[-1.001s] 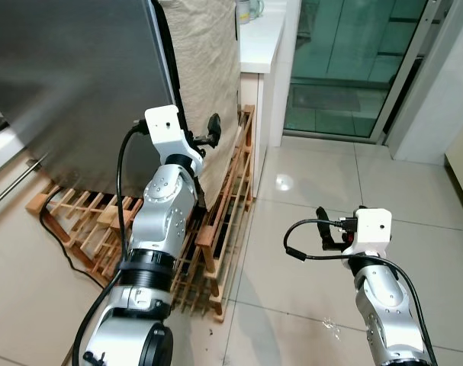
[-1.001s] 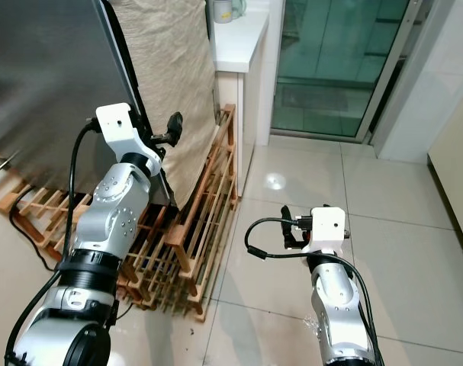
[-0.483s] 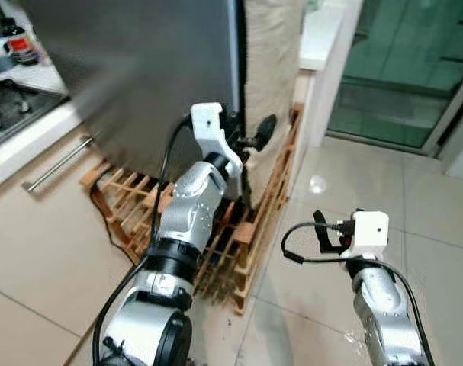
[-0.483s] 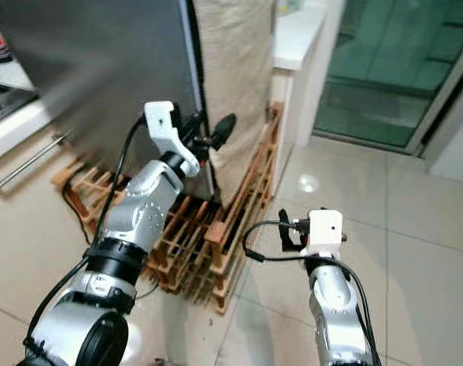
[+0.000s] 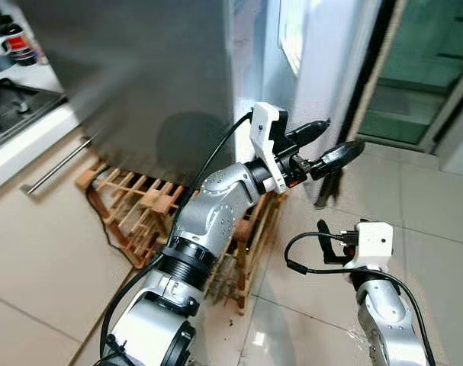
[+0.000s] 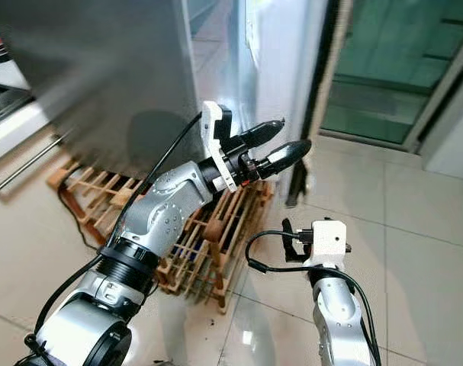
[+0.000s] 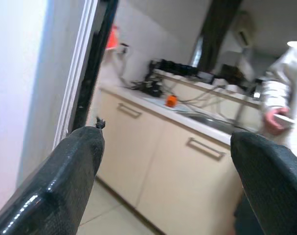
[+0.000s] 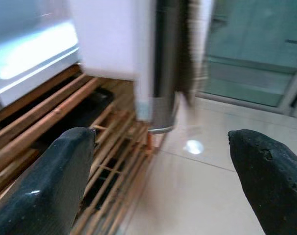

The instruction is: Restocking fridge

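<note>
Left gripper is held out w/ fingers spread wide, holding nothing, next to the edge of the fridge door, which stands ajar beside the grey fridge body. The fridge sits on a wooden slatted rack on the tile floor. Right gripper hangs low over the floor, near the rack's corner; in the right wrist view its fingers are wide apart, empty. Left wrist view shows a tabletop w/ cabinets below and a person's sleeve at the far side.
</note>
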Tool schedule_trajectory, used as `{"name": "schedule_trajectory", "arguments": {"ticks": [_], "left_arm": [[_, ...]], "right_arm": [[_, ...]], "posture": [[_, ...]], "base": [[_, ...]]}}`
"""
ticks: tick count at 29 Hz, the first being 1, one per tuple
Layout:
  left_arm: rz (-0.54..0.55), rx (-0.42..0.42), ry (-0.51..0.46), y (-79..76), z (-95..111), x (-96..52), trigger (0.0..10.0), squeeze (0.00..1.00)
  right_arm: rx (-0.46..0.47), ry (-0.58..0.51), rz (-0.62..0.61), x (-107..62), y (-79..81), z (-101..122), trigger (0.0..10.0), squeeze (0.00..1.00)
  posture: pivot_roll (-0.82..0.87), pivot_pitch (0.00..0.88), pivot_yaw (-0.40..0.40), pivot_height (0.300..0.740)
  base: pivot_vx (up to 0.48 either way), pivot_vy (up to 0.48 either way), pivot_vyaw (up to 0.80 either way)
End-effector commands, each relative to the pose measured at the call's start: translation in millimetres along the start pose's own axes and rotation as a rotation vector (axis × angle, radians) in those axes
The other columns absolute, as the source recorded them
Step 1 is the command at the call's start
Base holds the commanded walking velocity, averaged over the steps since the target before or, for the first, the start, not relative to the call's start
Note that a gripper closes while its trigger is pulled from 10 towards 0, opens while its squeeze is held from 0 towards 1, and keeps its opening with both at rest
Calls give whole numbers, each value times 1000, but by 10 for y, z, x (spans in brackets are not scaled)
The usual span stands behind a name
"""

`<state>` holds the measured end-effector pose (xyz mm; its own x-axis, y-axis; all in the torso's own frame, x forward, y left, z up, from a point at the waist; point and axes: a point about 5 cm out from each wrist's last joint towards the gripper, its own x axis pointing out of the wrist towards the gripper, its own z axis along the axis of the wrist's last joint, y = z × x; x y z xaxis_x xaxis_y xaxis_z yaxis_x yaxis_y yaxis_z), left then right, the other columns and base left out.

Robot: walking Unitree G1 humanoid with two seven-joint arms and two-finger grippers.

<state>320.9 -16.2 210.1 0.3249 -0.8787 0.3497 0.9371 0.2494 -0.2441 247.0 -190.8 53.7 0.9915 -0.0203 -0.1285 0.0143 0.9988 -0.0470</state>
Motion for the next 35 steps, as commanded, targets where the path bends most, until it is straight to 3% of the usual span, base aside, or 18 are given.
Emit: {"name": "schedule_trajectory", "arguments": {"ticks": [1, 2, 3, 4, 5, 6, 7, 11, 12, 13, 16, 17, 18, 19, 23, 27, 32, 35], "left_arm": [[-185, -138, -151, -565, -2, 528, 10000, 0], [-163, -123, -153, -516, 23, 473, 10000, 0], [-65, -61, -154, -357, 97, 304, 10000, 0], [-65, -61, -154, -357, 97, 304, 10000, 0], [17, -18, -148, -237, 138, 165, 10000, 0], [155, 44, -144, -53, 198, -75, 10000, 0], [155, 44, -144, -53, 198, -75, 10000, 0], [450, 141, -152, 269, 326, -800, 10000, 0], [584, 192, -151, 334, 371, -1186, 10000, 0], [584, 192, -151, 334, 371, -1186, 10000, 0], [710, 208, -168, 345, 414, -1575, 10000, 0], [710, 208, -168, 345, 414, -1575, 10000, 0], [764, 232, -150, 339, 404, -1728, 10000, 0], [764, 232, -150, 339, 404, -1728, 10000, 0], [1066, 279, -104, 385, 322, -2215, 10000, 0], [1226, 263, -89, 438, 262, -2334, 10000, 0], [1298, 238, -63, 481, 206, -2388, 10000, 0], [1291, 291, -39, 505, 225, -2365, 10000, 0]], "right_arm": [[0, -7, -4, 2, 1, 37, 10000, 0], [-1, -9, -4, 0, 6, 42, 10000, 0], [-3, -14, -5, -7, 13, 55, 10000, 0], [-3, -14, -5, -7, 13, 55, 10000, 0], [-5, -17, -4, -10, 19, 64, 10000, 0], [-12, -21, -1, -12, 27, 76, 10000, 0], [-12, -21, -1, -12, 27, 76, 10000, 0], [-4, -29, 0, 17, 26, 107, 10000, 0], [2, -31, -2, 45, 7, 124, 10000, 0], [2, -31, -2, 45, 7, 124, 10000, 0], [-2, -34, 3, 82, -12, 142, 10000, 0], [-2, -34, 3, 82, -12, 142, 10000, 0], [-5, -34, 8, 101, -16, 150, 10000, 0], [-5, -34, 8, 101, -16, 150, 10000, 0], [-17, -36, 39, 219, 3, 203, 10000, 0], [-29, -44, 54, 304, 34, 249, 10000, 0], [-37, -49, 62, 332, 55, 265, 10000, 0], [-37, -51, 68, 342, 71, 264, 10000, 0]], "posture": [[-249, 0, 103, 740], [-249, 0, 105, 740], [-242, 0, 106, 740], [-242, 0, 106, 740], [-236, 0, 107, 740], [-236, 0, 107, 740], [-236, 0, 107, 740], [-187, 0, 102, 740], [-171, 0, 99, 740], [-171, 0, 99, 740], [-144, 0, 86, 740], [-144, 0, 86, 740], [-128, 0, 77, 740], [-128, 0, 77, 740], [-90, 0, 53, 740], [-86, 0, 50, 740], [-90, 0, 53, 740], [-92, 0, 54, 740]], "base": [[0, 0, 0], [0, 0, 0], [0, 0, 0], [0, 0, 0], [0, 0, 0], [0, 0, 0], [0, 0, 0], [0, 0, 0], [0, 0, 0], [0, 0, 0], [0, 0, 0], [0, 0, 0], [0, 0, 0], [0, 0, 0], [0, 0, 330], [0, -360, 609], [0, -192, 568], [0, 0, 571]]}}
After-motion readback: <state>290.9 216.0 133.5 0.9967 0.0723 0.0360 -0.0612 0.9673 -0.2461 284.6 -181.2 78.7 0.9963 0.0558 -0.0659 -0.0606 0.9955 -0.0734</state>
